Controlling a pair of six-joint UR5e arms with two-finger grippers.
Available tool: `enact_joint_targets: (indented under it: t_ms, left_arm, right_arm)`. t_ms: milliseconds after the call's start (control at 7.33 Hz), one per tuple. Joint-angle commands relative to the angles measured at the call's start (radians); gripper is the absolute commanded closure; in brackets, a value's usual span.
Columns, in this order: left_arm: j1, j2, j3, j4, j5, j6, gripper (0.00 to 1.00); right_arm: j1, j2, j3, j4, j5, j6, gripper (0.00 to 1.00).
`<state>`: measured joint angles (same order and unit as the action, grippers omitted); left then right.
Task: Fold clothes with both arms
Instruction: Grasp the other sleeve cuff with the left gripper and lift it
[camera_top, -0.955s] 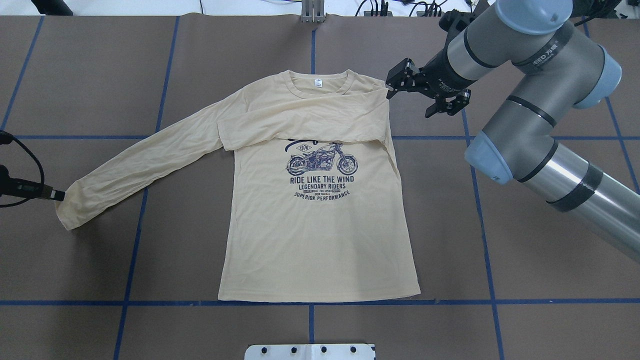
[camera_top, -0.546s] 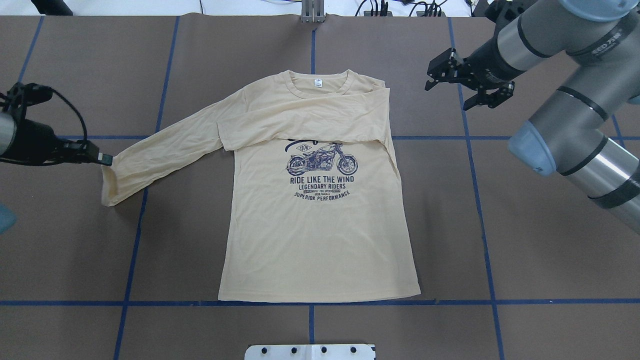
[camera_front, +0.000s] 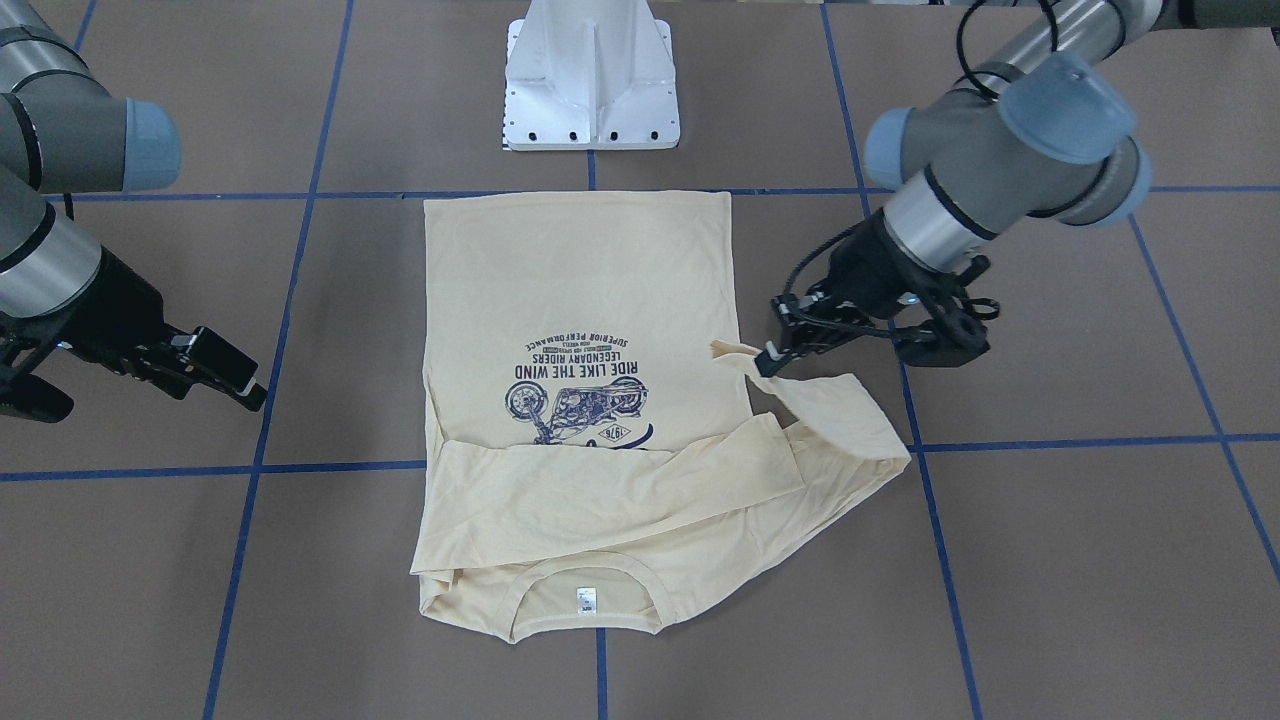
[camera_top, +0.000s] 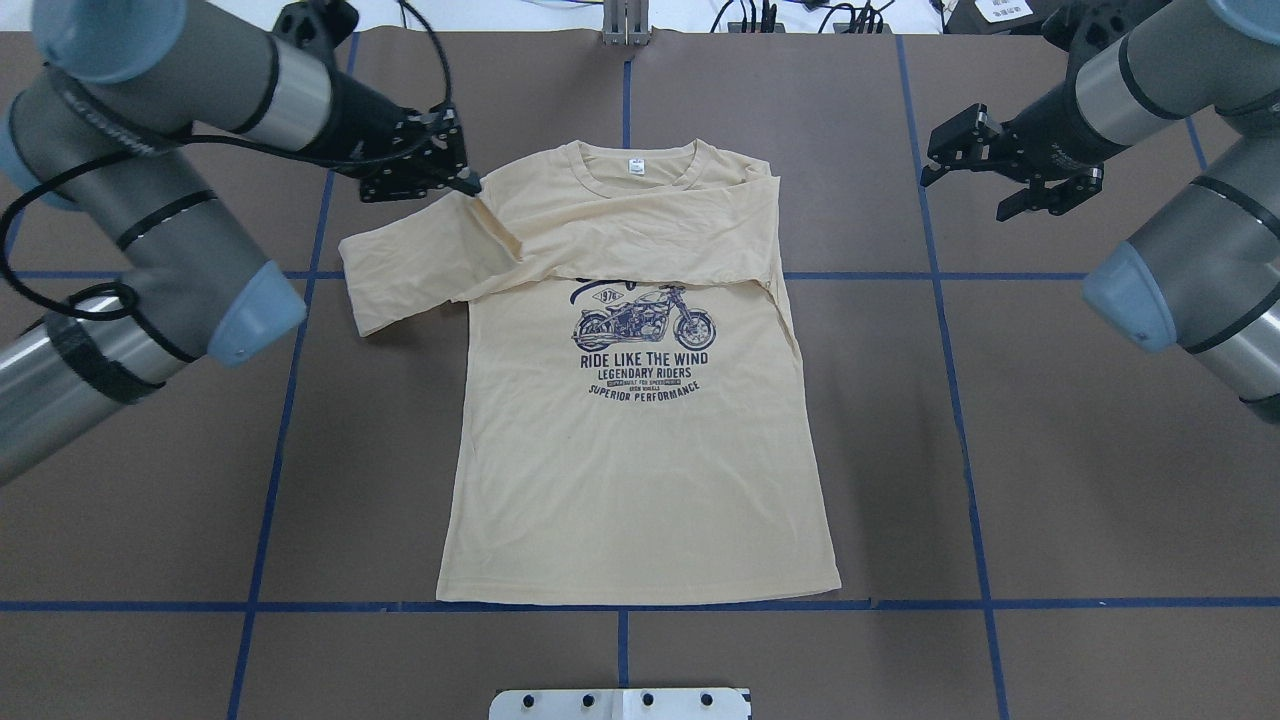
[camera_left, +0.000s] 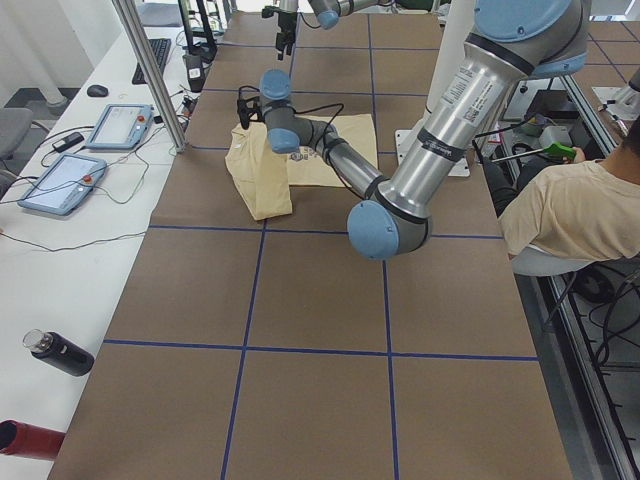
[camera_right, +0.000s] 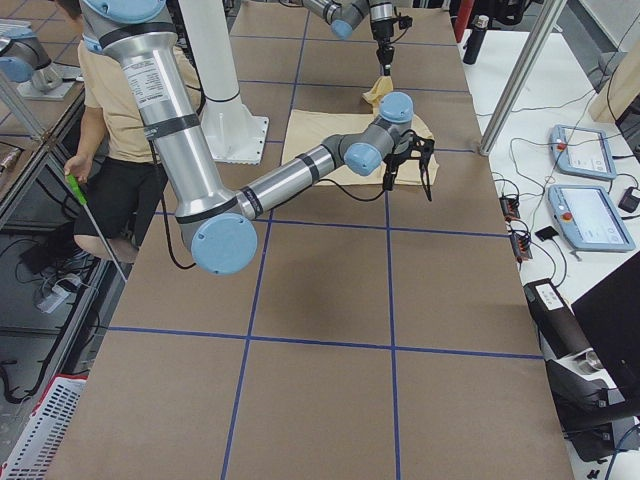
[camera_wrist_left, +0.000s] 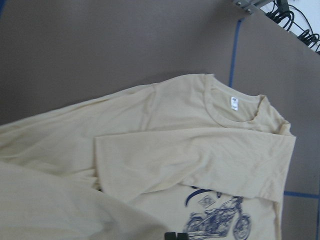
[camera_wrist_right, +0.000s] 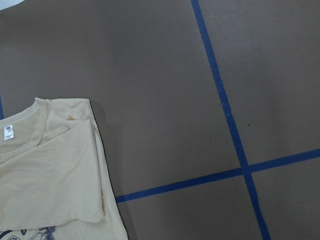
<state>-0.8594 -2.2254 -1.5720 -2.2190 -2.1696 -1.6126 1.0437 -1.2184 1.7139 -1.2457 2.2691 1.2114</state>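
The shirt (camera_top: 640, 470) lies flat mid-frame in the overhead view, with one sleeve (camera_top: 620, 245) already across the chest. The left gripper (camera_top: 472, 186), upper left, is clamped on the other sleeve's cuff (camera_front: 728, 351). It should carry the cuff low and straight across, laying it over the first sleeve without dragging the body. The right gripper (camera_top: 962, 197), upper right, is spread and empty.

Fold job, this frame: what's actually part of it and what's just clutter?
In the job:
T-shirt
left gripper, pinching the sleeve end
right gripper, open, off the cloth

Lying about:
pedestal base
tablets and black bottle on the side bench
seated person
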Motion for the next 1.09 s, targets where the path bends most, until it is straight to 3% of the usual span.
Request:
enact_joint_targets:
  t_ms: [0, 273, 682, 955]
  left_arm:
    - [0.046, -0.225, 0.126, 0.036, 0.053, -0.128, 1.00]
    - [0.121, -0.315, 0.206, 0.029, 0.172, -0.151, 1.00]
    - [0.186, -0.399, 0.303, 0.030, 0.271, -0.155, 1.00]
    - [0.232, -0.411, 0.334, 0.027, 0.347, -0.171, 1.00]
  right_arm:
    - [0.019, -0.019, 0.000, 0.000, -0.002, -0.021, 0.00]
    - [0.021, -0.021, -0.007, 0.000, -0.005, -0.046, 0.00]
    - [0.021, -0.023, -0.007, 0.000, -0.006, -0.046, 0.00]
    - [0.019, -0.021, -0.010, 0.000, -0.008, -0.046, 0.00]
